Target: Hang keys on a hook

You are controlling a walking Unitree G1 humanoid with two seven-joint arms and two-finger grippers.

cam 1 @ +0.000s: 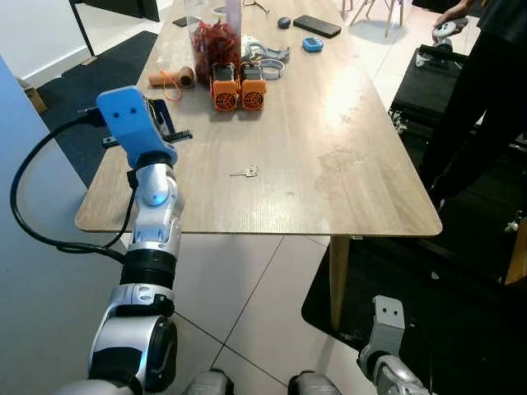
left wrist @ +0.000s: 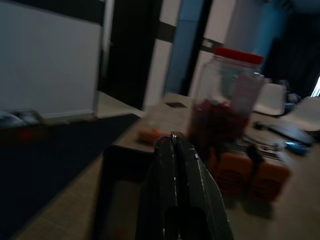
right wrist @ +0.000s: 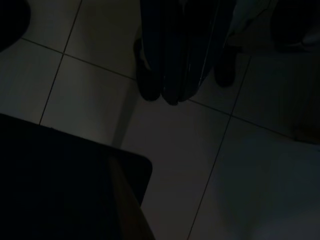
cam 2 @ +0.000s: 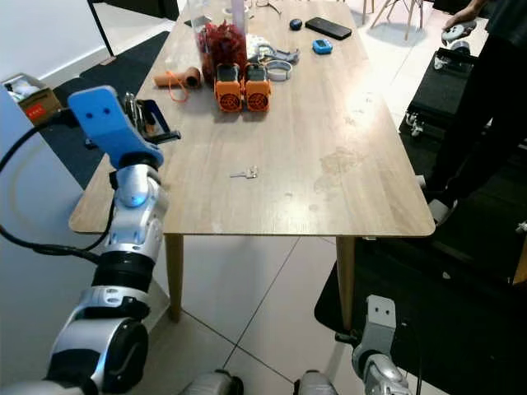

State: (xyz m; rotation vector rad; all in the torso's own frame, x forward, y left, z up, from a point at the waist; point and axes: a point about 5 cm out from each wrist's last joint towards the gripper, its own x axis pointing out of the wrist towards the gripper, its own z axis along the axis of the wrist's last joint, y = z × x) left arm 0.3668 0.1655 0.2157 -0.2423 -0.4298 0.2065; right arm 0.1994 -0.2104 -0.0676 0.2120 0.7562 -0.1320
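Observation:
A small silver key (cam 1: 244, 172) lies flat near the middle of the wooden table (cam 1: 346, 181). My left arm is raised at the table's left edge, its blue wrist housing (cam 1: 132, 123) over the edge. The left gripper (left wrist: 174, 137) is shut, with its black fingers (cam 2: 155, 123) pressed together, and it points along the table toward the jar. It stays well to the left of the key and apart from it. A black open frame (left wrist: 122, 170) sits just under the fingers. My right arm (cam 1: 387, 325) hangs idle near the floor, and its gripper (right wrist: 170, 95) looks shut in the dark wrist view.
At the table's far end stand a red-filled jar (cam 1: 216, 45), two orange blocks (cam 1: 239, 86), a tan roll (cam 1: 171, 79), a phone (cam 1: 317, 25) and small items. A person in black (cam 1: 482, 90) stands to the right. Dark mats lie on the tiled floor.

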